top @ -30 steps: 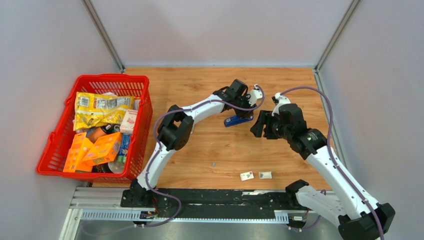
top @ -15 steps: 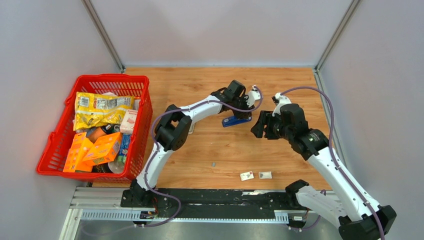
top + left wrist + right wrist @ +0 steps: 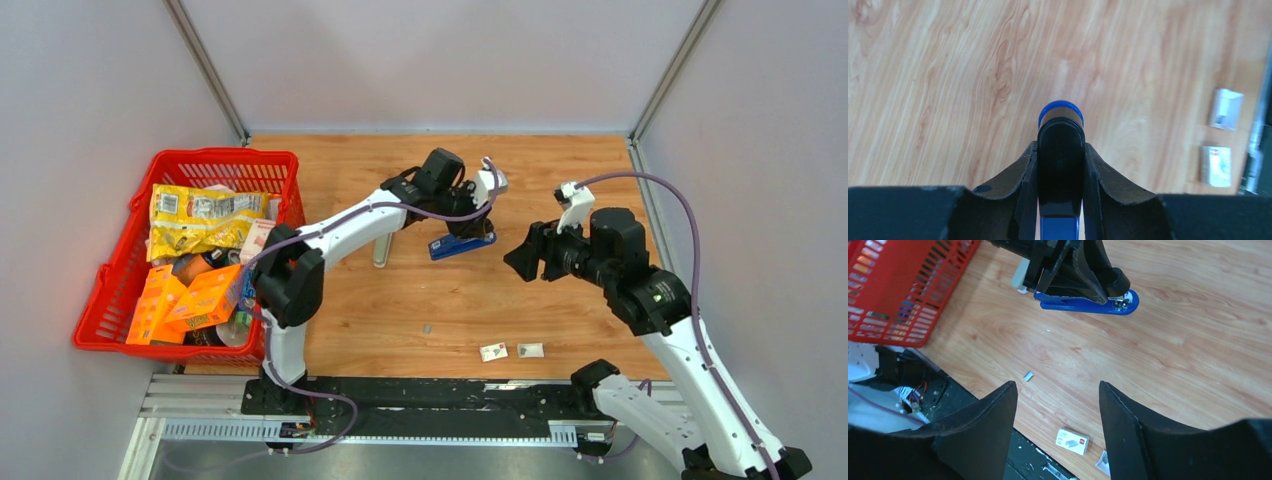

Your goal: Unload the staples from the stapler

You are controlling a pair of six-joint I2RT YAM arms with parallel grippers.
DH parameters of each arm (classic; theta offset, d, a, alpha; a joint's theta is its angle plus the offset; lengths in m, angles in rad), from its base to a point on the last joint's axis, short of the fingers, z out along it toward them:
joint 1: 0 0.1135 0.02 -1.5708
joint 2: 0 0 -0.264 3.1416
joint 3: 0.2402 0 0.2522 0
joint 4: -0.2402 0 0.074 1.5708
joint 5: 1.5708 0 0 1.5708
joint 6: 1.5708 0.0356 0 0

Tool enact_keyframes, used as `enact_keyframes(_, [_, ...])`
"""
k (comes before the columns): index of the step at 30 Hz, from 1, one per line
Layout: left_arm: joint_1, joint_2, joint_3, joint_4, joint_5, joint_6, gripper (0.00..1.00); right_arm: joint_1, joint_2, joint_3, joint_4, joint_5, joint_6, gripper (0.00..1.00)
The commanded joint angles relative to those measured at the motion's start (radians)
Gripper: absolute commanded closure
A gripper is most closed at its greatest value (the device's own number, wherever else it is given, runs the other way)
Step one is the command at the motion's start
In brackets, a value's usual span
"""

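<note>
- While the left gripper (image 3: pixel 1060 150) clamps the stiff, light stapler (image 3: pixel 1060 111), the right gripper (image 3: pixel 1057 390) hangs spread, empty.
- Ahead of it, the staples (image 3: pixel 1028 375) seem tiny, slippery; pinch sidewise.

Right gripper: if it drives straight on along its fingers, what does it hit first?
Likely the blue stapler held in the left gripper, ahead of the open right gripper; depth is unclear, so it might pass under onto the table.
</note>
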Motion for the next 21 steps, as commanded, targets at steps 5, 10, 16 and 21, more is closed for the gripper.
enact_keyframes(5, [0.004,-0.332,-0.201,0.103,0.202,-0.13,1.0,0.001,0.029,0.109,-0.035,-0.236,-0.112,0.38])
enact_keyframes(10, [0.012,-0.487,-0.284,0.1,0.335,-0.19,1.0,0.024,0.078,0.155,-0.037,-0.386,-0.141,0.39])
enact_keyframes(16, [0.012,-0.66,-0.404,0.146,0.4,-0.264,1.0,0.098,0.13,0.185,-0.043,-0.455,-0.208,0.42])
enact_keyframes(21, [0.013,-0.772,-0.461,0.146,0.409,-0.295,1.0,0.152,0.167,0.21,-0.028,-0.428,-0.227,0.44])
